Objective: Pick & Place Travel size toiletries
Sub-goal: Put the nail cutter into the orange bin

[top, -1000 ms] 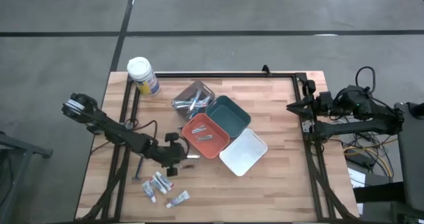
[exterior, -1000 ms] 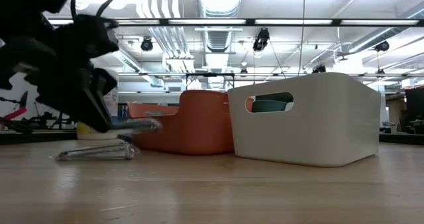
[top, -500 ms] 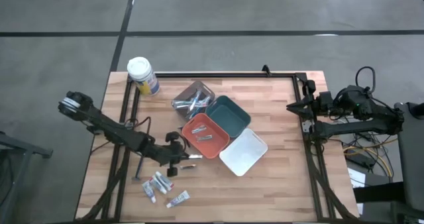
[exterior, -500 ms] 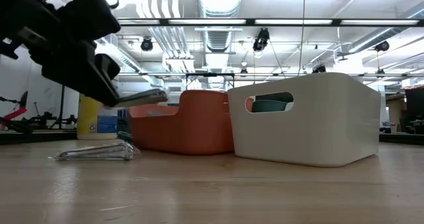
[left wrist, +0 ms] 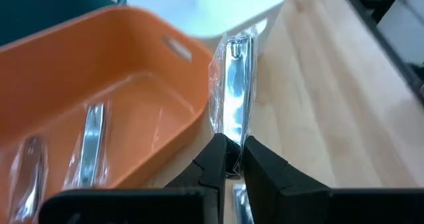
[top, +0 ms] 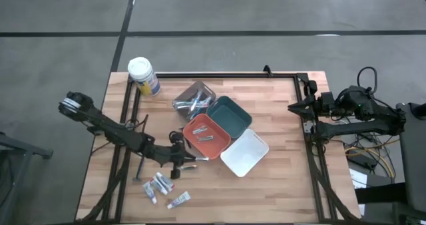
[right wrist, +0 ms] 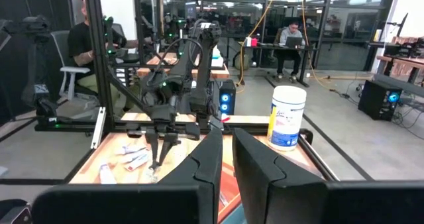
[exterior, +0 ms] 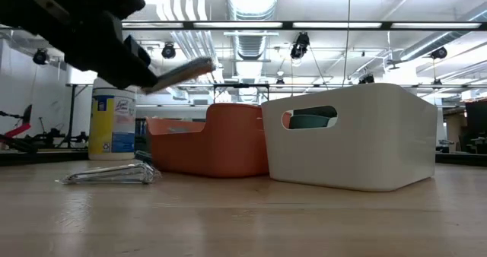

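Left wrist view: wrapped metal clipper (left wrist: 233, 85) pinched at its near end between closed fingers (left wrist: 213, 164) of left gripper (left wrist: 230, 159), sticking out forward, raised off the bench (left wrist: 311, 118), just beside the orange tray (left wrist: 132, 58) rim. Two similar wrapped pieces (left wrist: 89, 144) inside that tray. Right gripper (top: 293, 107) idle at bench edge, fingers nearly together.
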Robot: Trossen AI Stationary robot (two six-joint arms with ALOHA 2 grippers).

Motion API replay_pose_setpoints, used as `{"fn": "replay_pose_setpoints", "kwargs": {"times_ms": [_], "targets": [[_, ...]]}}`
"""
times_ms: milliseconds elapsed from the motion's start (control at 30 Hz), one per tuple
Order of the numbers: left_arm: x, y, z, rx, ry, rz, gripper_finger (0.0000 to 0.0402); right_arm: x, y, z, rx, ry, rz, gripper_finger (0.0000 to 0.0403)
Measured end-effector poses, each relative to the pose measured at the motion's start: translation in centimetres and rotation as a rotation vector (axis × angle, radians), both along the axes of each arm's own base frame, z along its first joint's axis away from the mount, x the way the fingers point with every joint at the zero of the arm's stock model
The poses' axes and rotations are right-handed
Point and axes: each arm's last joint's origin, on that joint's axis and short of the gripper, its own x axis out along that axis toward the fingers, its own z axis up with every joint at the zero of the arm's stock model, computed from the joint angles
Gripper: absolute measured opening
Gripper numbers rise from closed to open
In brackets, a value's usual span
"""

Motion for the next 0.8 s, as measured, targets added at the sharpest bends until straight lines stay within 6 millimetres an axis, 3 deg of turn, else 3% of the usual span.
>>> {"fn": "replay_pose_setpoints", "kwargs": {"times_ms": [800], "targets": [[0.6, 1.1, 0.8, 0.017, -0.123, 0.261, 0.0039, 0.0, 0.0, 0.0, 0.000, 0.000, 0.000, 0.0034]]}}
